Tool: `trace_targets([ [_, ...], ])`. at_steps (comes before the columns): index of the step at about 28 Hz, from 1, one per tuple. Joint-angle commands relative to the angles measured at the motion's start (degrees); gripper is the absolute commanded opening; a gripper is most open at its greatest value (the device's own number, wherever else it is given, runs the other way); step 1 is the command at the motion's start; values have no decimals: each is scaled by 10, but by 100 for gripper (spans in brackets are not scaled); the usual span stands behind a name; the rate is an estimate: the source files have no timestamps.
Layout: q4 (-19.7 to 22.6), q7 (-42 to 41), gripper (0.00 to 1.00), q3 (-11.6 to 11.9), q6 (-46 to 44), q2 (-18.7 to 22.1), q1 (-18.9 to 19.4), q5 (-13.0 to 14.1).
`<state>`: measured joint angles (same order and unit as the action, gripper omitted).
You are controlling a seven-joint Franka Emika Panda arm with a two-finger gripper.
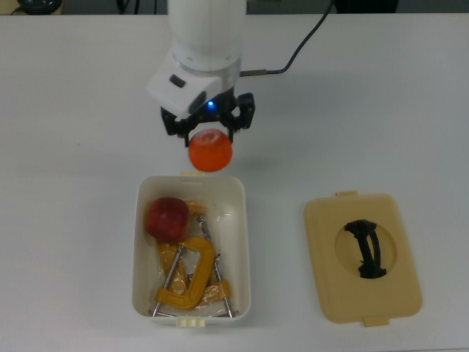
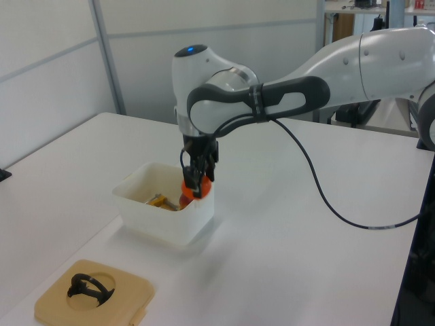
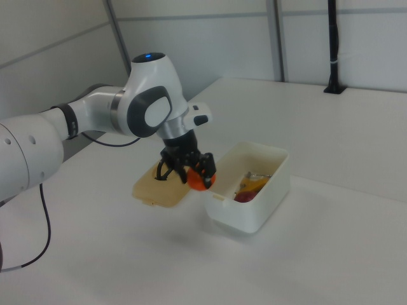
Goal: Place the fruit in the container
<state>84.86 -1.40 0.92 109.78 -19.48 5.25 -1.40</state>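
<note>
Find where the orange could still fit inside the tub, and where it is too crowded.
Free: the tub's top-right corner in the top view, beside the apple. Crowded: the lower half, filled by yellow clamps. The tool holds the orange just outside the rim.

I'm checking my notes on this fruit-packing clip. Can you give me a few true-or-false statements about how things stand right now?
1. The gripper holds the orange in the air. True.
2. The apple lies on the table beside the tub. False: it is inside the tub.
3. The tan lid covers the tub. False: it lies flat on the table, at the top view's right of the open tub.
4. Yellow clamps share the tub with the apple. True.
5. The orange already rests in the tub. False: it is held up near the tub's short end.
</note>
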Motion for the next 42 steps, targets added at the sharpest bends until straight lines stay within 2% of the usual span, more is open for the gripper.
trace_targets([
  [1, 0, 43, 2, 5, 89, -21, -5, 10],
  [3, 0, 52, 4, 6, 110, -27, -7, 9],
  [4, 0, 54, 13, 6, 121, -32, -10, 9],
  [5, 0, 55, 25, 7, 124, -35, -11, 10],
  [6, 0, 55, 46, 7, 124, -36, -12, 10],
  [7, 0, 55, 73, 7, 124, -36, -12, 10],
  [8, 1, 55, 96, 7, 124, -36, -13, 10],
  [9, 1, 54, 100, 7, 124, -36, -15, 10],
  [13, 1, 50, 100, 8, 115, -31, -23, 17],
  [18, 3, 46, 100, 8, 41, -12, -27, 17],
  [22, 3, 22, 100, 8, -22, 11, -44, 16],
  [29, 0, -10, 100, 8, -87, 29, -60, 11],
  [32, -2, -31, 100, 8, -100, 29, -62, 8],
  [42, -1, -29, 100, 9, -100, 33, -71, -11],
])
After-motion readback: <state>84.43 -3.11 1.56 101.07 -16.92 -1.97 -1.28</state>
